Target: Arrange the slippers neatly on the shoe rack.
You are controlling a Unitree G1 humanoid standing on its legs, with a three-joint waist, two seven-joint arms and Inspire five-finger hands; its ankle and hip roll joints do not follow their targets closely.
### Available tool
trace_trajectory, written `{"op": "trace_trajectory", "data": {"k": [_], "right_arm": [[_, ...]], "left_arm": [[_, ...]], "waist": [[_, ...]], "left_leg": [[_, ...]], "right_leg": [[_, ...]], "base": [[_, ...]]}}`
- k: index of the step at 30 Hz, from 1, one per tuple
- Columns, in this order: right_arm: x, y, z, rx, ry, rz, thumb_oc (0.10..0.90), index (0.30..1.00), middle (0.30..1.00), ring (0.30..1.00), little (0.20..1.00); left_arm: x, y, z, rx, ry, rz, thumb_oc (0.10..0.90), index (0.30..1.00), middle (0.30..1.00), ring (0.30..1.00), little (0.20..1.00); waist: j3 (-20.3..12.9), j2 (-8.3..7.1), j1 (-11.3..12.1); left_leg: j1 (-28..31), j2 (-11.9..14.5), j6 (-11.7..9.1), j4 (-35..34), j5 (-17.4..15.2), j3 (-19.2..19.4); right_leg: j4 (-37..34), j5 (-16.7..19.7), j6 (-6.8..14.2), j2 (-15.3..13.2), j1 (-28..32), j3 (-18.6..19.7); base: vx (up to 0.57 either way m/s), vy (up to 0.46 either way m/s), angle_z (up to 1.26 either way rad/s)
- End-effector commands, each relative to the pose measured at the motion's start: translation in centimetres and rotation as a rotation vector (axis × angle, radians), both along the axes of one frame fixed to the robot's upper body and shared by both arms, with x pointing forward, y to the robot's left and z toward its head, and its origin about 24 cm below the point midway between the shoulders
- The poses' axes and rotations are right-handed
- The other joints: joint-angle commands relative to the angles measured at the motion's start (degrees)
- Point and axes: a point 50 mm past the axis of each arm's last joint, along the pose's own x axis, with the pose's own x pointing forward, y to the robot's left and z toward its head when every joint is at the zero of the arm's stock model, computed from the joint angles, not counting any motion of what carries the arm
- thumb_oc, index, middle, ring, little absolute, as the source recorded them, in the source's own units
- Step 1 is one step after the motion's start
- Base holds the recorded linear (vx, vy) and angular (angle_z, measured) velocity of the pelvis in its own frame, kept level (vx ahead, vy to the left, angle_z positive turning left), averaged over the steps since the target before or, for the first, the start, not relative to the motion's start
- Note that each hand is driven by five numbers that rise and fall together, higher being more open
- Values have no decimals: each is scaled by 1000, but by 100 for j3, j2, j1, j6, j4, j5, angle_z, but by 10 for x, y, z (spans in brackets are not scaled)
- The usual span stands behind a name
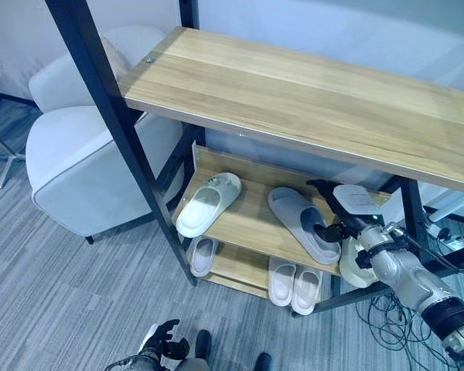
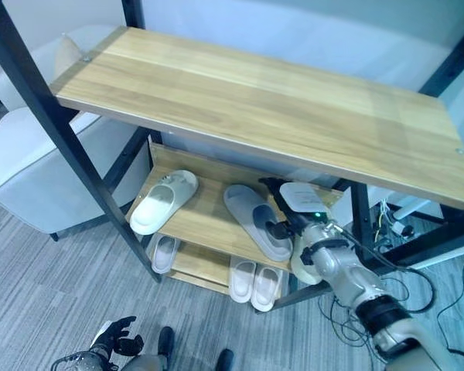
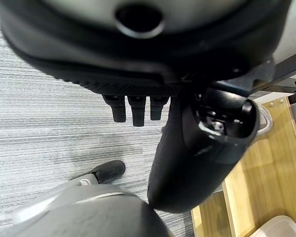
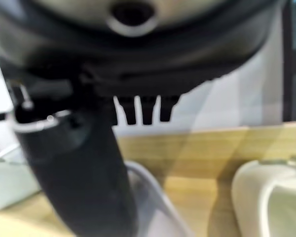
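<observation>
- Two slippers lie on the middle shelf [image 1: 251,224] of the shoe rack: a cream slipper [image 1: 207,204] toward its left end, angled, and a grey slipper [image 1: 303,224] further right, angled the other way, with bare wood between the two.
- Three more slippers sit on the bottom shelf [image 1: 240,267]: a single pale slipper [image 1: 203,256] by the left front post, and a white pair [image 1: 294,285] side by side and touching further right; that makes five slippers on the rack.
- A sixth pale shape [image 1: 354,267] shows below the right hand, beside the grey slipper's near end; I cannot tell whether it is a slipper.
- The right hand [image 1: 334,219] is at the grey slipper's right side, by its near end; fingers reach along the slipper and the thumb sits at its edge; in the right wrist view the fingers [image 4: 147,110] point out straight, not curled, with the grey slipper's rim and the cream slipper past them; whether it touches the slipper is not clear.
- The left hand [image 1: 164,340] hangs low over the carpet [image 1: 62,294], well apart from the rack; its fingers [image 3: 138,108] look relaxed and hold nothing.
- The rack's wide top shelf [image 1: 309,100] is light wood on a black metal frame [image 1: 116,131].
- One pale grey armchair [image 1: 85,170] stands just beside the rack's left side.
</observation>
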Motion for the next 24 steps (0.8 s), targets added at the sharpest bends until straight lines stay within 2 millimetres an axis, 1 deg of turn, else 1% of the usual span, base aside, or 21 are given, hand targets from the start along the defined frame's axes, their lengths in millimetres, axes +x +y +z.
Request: {"op": "trace_trajectory", "data": {"k": [1,7,8,9,10,11,12,20,24], "right_arm": [[32,14,75,41,-286,37,800,900,900,900,900],[36,13,69,50,-270,9,800,900,900,900,900],[38,14,69,59,-272,3,773,860,860,860,860],[39,15,69,62,-271,3,703,754,754,754,754],[39,16,68,66,-271,4,507,460,460,460,460],[39,16,68,66,-271,4,466,399,399,399,399],[39,17,68,74,-275,3,400,300,300,300,300],[34,19,62,105,-273,6,400,300,300,300,300],[26,18,65,130,-309,15,400,300,300,300,300]], "left_arm": [[-42,-33,-19,-40,170,-120,800,900,900,900,900],[-41,-35,-19,-43,166,-123,800,900,900,900,900],[-40,-35,-19,-42,166,-123,800,900,900,900,900],[-40,-35,-19,-41,166,-123,800,900,900,900,900],[-40,-35,-19,-41,165,-122,800,900,900,900,900],[-40,-35,-19,-41,165,-122,800,900,900,900,900],[-40,-35,-19,-41,163,-118,800,900,900,900,900],[-44,-34,-20,-37,176,-106,800,900,900,900,900],[-45,-32,-20,-32,184,-102,800,900,900,900,900]], "waist": [[-126,-2,377],[-114,-4,422],[-109,-5,438],[-105,-9,447],[-105,-11,453],[-105,-11,452],[-103,-7,460],[-166,9,439],[-219,44,390]], "left_leg": [[84,236,-472,16,-408,-42],[62,226,-469,16,-409,-60],[52,221,-471,16,-403,-67],[49,218,-470,16,-403,-69],[47,216,-469,16,-404,-69],[47,216,-469,16,-404,-70],[48,210,-468,16,-407,-76],[114,199,-451,16,-449,-76],[196,196,-443,16,-486,-57]], "right_leg": [[31,46,495,-273,-97,-76],[31,50,494,-279,-128,-84],[31,50,496,-278,-133,-90],[31,49,497,-277,-134,-94],[31,49,498,-279,-134,-100],[31,49,498,-279,-134,-100],[31,48,496,-282,-134,-106],[31,27,492,-294,-65,-114],[31,8,489,-299,-9,-113]], "base": [[0,0,0],[0,0,0],[0,0,0],[0,0,0],[0,0,0],[0,0,0],[0,0,0],[15,6,4],[27,2,2]]}}
